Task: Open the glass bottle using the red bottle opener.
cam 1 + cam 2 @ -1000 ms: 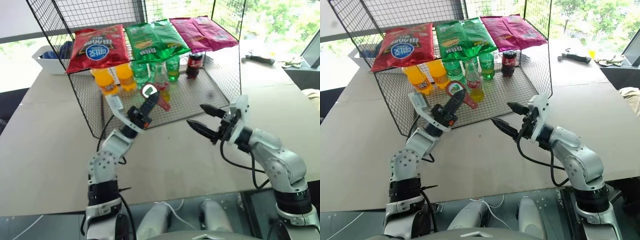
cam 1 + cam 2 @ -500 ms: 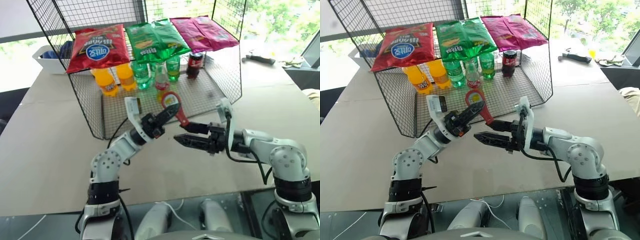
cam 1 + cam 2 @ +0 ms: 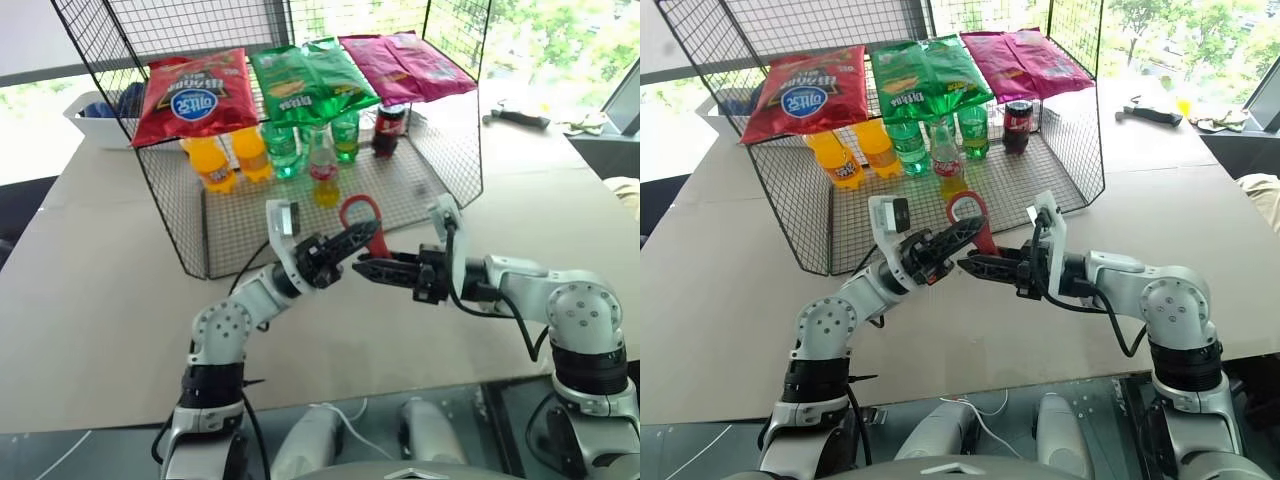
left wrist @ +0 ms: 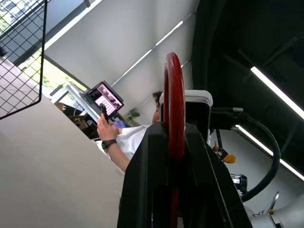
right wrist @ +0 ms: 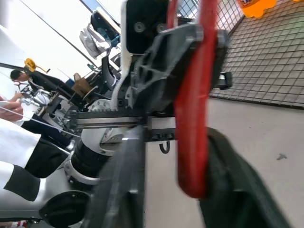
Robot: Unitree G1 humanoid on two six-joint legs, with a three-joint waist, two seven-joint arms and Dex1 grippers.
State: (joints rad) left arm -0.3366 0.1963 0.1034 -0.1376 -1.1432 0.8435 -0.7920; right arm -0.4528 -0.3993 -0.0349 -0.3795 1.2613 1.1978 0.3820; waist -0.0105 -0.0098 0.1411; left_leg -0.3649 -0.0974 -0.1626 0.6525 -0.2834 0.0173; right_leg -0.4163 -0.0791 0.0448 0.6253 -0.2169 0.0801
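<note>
— Starting with the biggest: grey table (image 3: 90, 290), wire-mesh rack (image 3: 455, 150) at its far middle. Red chip bag (image 3: 195, 95), green chip bag (image 3: 310, 85) and pink chip bag (image 3: 405, 62) lying across the top shelf, left to right.

— And under the shelf?

— Two orange plastic soda bottles (image 3: 225, 158) at left, green plastic bottles (image 3: 283, 148) next, dark cola bottle (image 3: 388, 130) at right. Glass bottle (image 3: 323, 170) standing upright on the mesh floor just right of the first green one, yellow drink low in it, red-and-white band around it, well apart from both grippers.

— Grippers?

— Meeting over the table, near side of the rack. Left gripper (image 3: 362, 240) reaching right and slightly upward, fingers pressed together on the red bottle opener (image 3: 360, 213), loop head sticking up above the fingertips. Seen edge-on between the black fingers (image 4: 149, 190) in the left wrist view.

— Right one?

— Right gripper (image 3: 366, 268) pointing left, level, fingers drawn together at the opener's lower part; red handle running between its fingers (image 5: 237, 190) in the right wrist view. Cannot tell how firmly pinched.

— Anything else?

— Person's hand (image 4: 107, 129) holding a small screen, far behind.
</note>
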